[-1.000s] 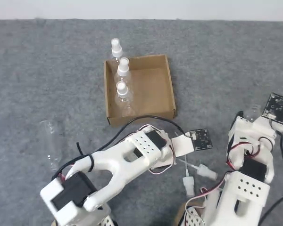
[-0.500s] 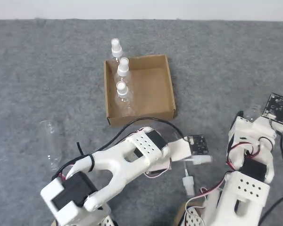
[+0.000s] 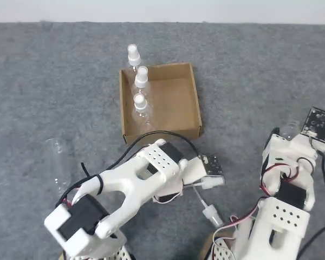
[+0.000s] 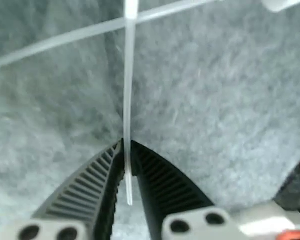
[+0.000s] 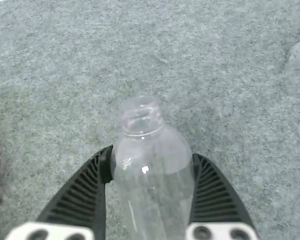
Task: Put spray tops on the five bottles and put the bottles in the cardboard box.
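- Our left end effector is pinched shut on a spray top, holding it by its thin tube.
- A second spray top lies on the counter just beside that end effector, and its tube crosses the held one.
- Our right end effector is clamped on an open-necked bottle, which has no top on it yet and is well apart from the box.
- Farther out, the cardboard box holds a topped bottle and a second topped bottle along one wall.
- A third topped bottle stands at the box's far corner. We cannot tell whether it is inside or just behind the wall.
- A bare bottle lies on its side on the counter, well apart from the box.
- We judge three of the five tops fitted and at least two bottles boxed.
- What is left, as we see it, is to seat the held top in the gripped bottle and box it, then top and box the bare bottle.
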You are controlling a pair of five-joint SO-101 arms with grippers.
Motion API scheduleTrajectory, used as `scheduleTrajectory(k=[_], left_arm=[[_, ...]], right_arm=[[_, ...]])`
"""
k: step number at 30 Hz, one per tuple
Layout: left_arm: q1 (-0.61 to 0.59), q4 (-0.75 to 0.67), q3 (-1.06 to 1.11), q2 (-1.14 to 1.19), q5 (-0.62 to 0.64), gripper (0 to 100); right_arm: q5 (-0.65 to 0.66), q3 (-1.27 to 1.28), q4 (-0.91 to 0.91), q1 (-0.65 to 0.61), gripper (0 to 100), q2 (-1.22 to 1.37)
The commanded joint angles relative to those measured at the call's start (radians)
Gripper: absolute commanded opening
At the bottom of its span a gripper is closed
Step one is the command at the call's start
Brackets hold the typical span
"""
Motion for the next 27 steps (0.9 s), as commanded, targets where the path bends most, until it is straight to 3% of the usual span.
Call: scheduleTrajectory(k=[1,8,12,20,27], left_arm=[[-0.008,0.087,-0.048,-0.006,-0.008,1],[-0.017,0.106,0.008,-0.046,0.052,1],[-0.110,0.124,0.028,-0.161,0.040,1],[-0.333,0.226,0.035,-0.324,-0.127,1],[-0.413,0.270,0.035,-0.371,-0.181,2]], right_arm=[[-0.009,-0.015,-0.025,0.015,6.2,-0.036],[-0.009,-0.015,-0.024,0.013,6.2,-0.036],[-0.009,-0.015,-0.024,0.013,6.2,-0.036],[-0.009,-0.015,-0.025,0.012,6.2,-0.036],[-0.009,-0.014,-0.024,0.012,6.2,-0.036]])
